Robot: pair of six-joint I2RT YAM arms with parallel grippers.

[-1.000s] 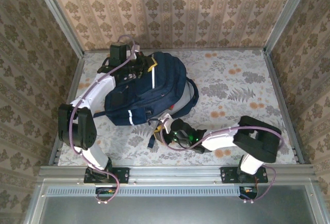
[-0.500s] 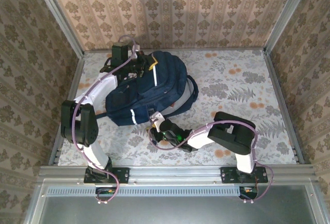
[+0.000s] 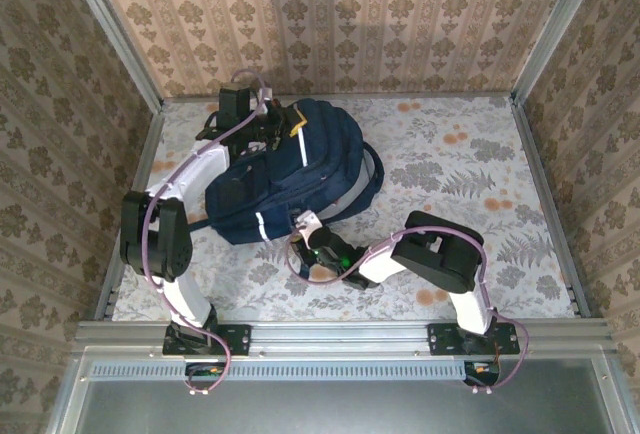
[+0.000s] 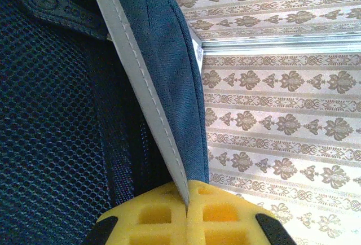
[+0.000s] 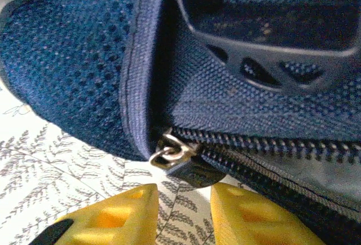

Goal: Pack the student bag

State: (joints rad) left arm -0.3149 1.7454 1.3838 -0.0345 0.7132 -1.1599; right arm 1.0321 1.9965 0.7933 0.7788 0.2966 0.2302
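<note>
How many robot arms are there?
2. The left arm reaches the student bag's far-left corner; the right arm stretches to its near edge. None look hidden.

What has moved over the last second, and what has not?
The right arm folded leftward, bringing the open right hand to the near edge of the student bag, by a zip pull. The left hand stayed shut on the bag's pale trim; the bag stayed put.

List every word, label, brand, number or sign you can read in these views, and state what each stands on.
No text can be read in any view.
student bag: no legible brand or label on its fabric.
pull tab on the bag: a round embossed emblem, too blurred to read.
wallpaper: ornament only, no letters.
</note>
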